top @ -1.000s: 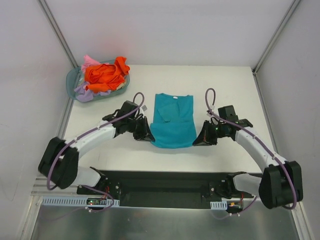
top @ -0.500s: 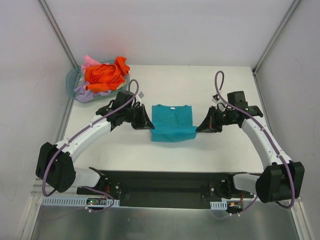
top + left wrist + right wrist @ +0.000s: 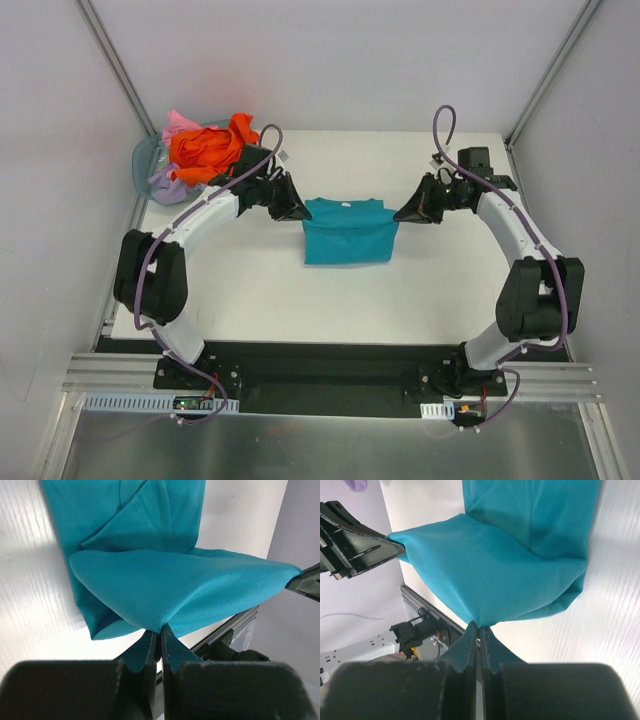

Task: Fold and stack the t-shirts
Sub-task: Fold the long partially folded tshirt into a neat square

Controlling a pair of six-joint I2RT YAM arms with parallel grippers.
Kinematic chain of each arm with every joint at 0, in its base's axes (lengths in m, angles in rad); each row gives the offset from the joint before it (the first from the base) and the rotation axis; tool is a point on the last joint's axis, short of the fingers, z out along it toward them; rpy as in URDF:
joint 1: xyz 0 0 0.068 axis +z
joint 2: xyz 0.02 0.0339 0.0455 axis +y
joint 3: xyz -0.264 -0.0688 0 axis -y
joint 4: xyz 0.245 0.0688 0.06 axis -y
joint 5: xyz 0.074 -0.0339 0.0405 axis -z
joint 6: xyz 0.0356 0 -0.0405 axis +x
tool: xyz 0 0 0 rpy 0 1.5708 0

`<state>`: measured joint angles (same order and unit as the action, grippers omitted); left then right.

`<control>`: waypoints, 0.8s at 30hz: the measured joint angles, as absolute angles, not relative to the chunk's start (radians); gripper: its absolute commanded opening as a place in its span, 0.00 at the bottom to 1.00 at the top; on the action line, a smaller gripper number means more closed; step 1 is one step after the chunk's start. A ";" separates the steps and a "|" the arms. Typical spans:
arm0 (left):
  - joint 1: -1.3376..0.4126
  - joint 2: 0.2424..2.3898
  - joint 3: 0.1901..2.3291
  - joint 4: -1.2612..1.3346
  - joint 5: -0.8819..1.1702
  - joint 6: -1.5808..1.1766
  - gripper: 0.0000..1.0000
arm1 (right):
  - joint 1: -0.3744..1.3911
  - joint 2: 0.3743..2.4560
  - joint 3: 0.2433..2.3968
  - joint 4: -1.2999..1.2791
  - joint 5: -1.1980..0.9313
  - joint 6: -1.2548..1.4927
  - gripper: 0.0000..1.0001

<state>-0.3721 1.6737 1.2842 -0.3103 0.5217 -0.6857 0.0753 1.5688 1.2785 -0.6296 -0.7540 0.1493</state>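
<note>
Teal cloth, one item: the teal t-shirt (image 3: 345, 235) lies on the white table (image 3: 300, 300) about midway between the left and right edges and nearer the far edge than the near edge. It is partly folded. The lower layer rests flat on the surface. An upper layer is raised off it and held taut between the two grippers along the shirt's far side, and it sags slightly in the middle.

The left gripper (image 3: 301, 208) is at the far left corner of the shirt. In the left wrist view (image 3: 160, 632) its jaws are pressed together and pinch a point of the raised teal layer. The right gripper (image 3: 402, 213) is at the far right corner of the shirt. In the right wrist view (image 3: 479, 626) its jaws are likewise closed tight on the cloth edge. Each wrist view shows the opposite gripper holding the other end of the same stretched layer.

A round translucent grey-blue basket (image 3: 143, 160) stands at the far left corner of the table. It contains:
- an orange t-shirt (image 3: 205, 148), crumpled on top and rising above the rim;
- a lavender t-shirt (image 3: 166, 186), spilling over the near rim;
- a pink t-shirt (image 3: 178, 123), showing at the far side.

The left arm's wrist is just beside the basket's right side.
</note>
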 measured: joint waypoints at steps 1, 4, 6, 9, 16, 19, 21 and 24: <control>-0.365 1.701 1.308 -0.311 0.525 -0.683 0.00 | 0.074 1.592 1.287 -0.605 -0.753 0.157 0.01; -0.348 1.788 1.389 -0.301 0.542 -0.677 0.00 | 0.072 1.663 1.304 -0.543 -0.739 0.178 0.01; -0.338 1.848 1.442 -0.292 0.548 -0.673 0.00 | 0.070 1.705 1.317 -0.504 -0.712 0.188 0.01; -0.324 1.959 1.535 -0.276 0.551 -0.671 0.16 | 0.069 1.776 1.354 -0.439 -0.667 0.200 0.06; -0.259 2.214 1.753 -0.267 0.610 -0.687 0.83 | 0.064 1.954 1.500 -0.368 -0.540 0.194 0.97; -0.233 2.248 1.792 -0.274 0.630 -0.683 0.99 | 0.061 2.017 1.580 -0.384 -0.506 0.164 0.97; -0.224 2.244 1.805 -0.273 0.635 -0.680 0.99 | 0.062 2.014 1.587 -0.399 -0.492 0.152 0.97; -0.228 2.215 1.804 -0.269 0.646 -0.664 0.99 | 0.071 1.975 1.560 -0.413 -0.472 0.134 0.97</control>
